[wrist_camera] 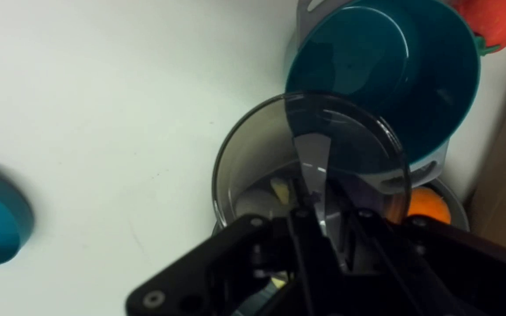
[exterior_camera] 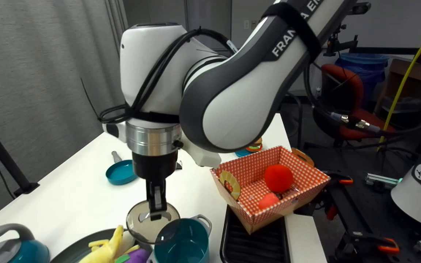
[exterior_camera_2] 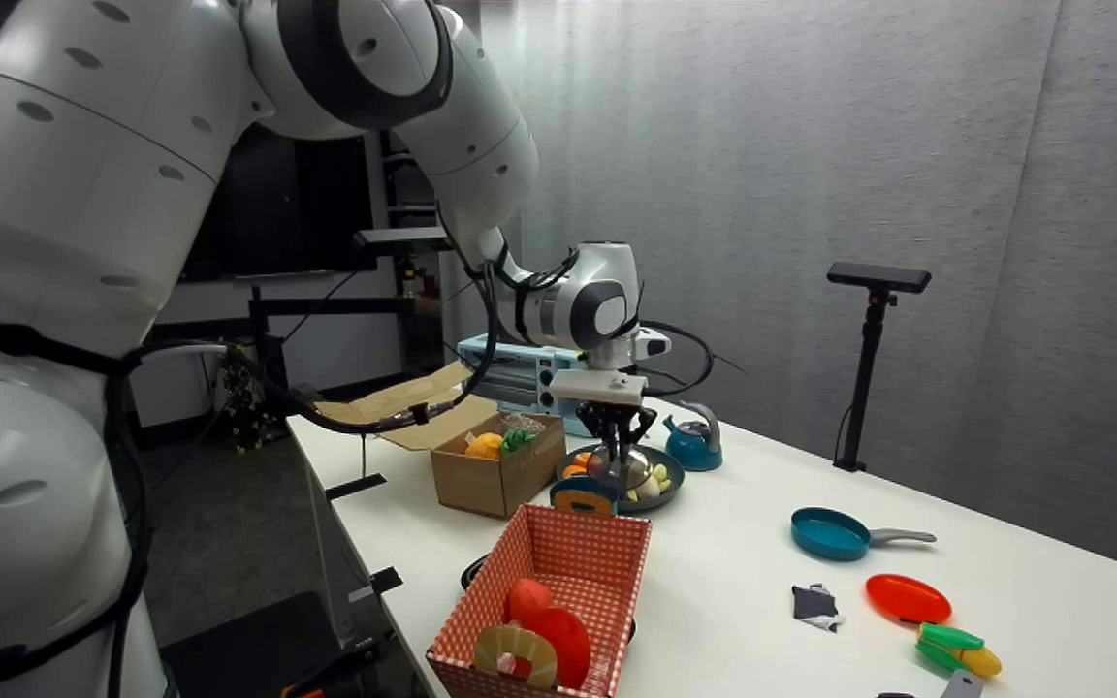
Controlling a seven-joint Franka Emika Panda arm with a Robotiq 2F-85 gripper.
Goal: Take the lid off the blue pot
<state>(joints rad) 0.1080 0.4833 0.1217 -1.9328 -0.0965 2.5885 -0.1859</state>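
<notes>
The lid, a greyish glassy disc with a metal rim, shows in an exterior view [exterior_camera: 139, 228] and in the wrist view [wrist_camera: 253, 153]. My gripper [exterior_camera: 157, 212] is shut on the handle at the lid's centre; in the wrist view the fingers [wrist_camera: 316, 197] close round that grey handle. The lid hangs off to one side of the blue pot [exterior_camera: 186, 244], overlapping only part of its opening in view. The pot's teal inside [wrist_camera: 433, 83] is largely uncovered and looks empty. In an exterior view the pot [exterior_camera_2: 568, 487] is mostly hidden behind the basket.
A dark pan [exterior_camera: 75, 244] with toy vegetables lies beside the pot, partly under the lid. A teal kettle [exterior_camera: 33, 250], red-checked basket [exterior_camera: 247, 171], black ribbed tray [exterior_camera: 258, 244], small teal pan [exterior_camera: 121, 172] and cardboard box [exterior_camera_2: 466, 485] stand around. A tomato [wrist_camera: 494, 22] lies by the pot.
</notes>
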